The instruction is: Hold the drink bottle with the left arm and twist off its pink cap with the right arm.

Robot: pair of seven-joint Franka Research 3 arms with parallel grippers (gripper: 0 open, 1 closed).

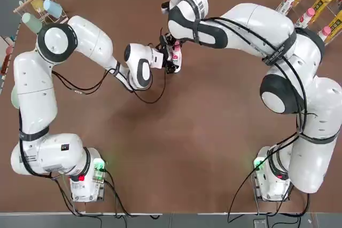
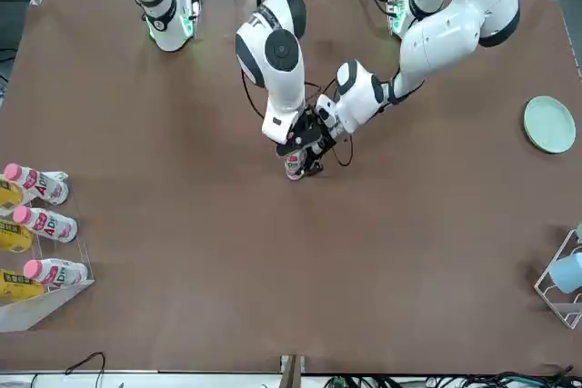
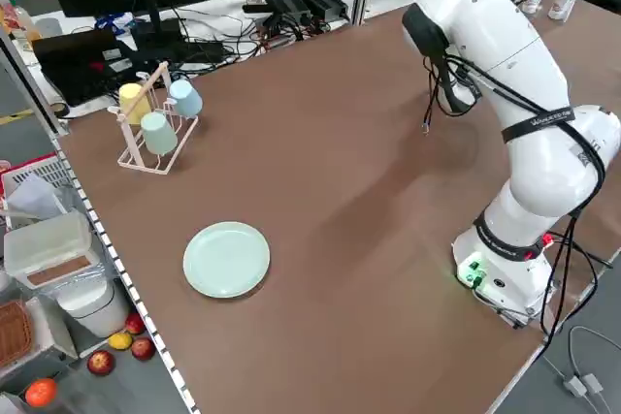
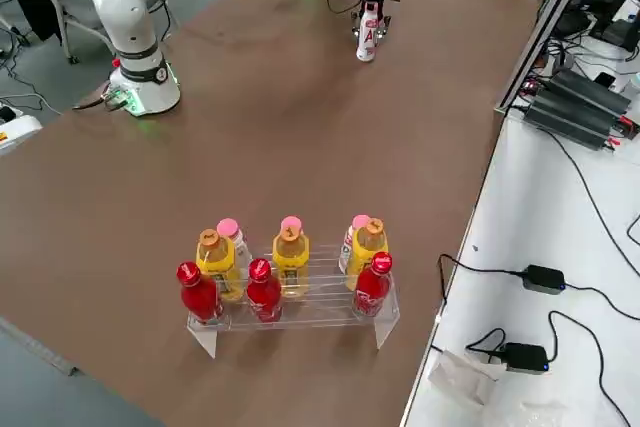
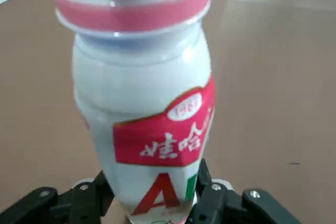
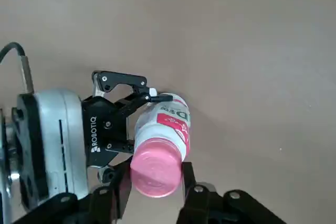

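Two claws meet on one small slim white plastic drink bottle (image 6: pixel 167 124) with a pink-red label, standing upright on the brown worktop (image 1: pixel 203 148) toward its far middle. We see our left claw (image 6: pixel 134 100) clamped on the bottle's body from the side. Our right claw (image 6: pixel 152 184) comes from above, its fingers closed against the round pink plastic cap (image 6: pixel 155 167), which sits on the neck.

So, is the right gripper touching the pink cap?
Touching: in the right wrist view, the right gripper has its jaws pressed against both sides of the pink cap.
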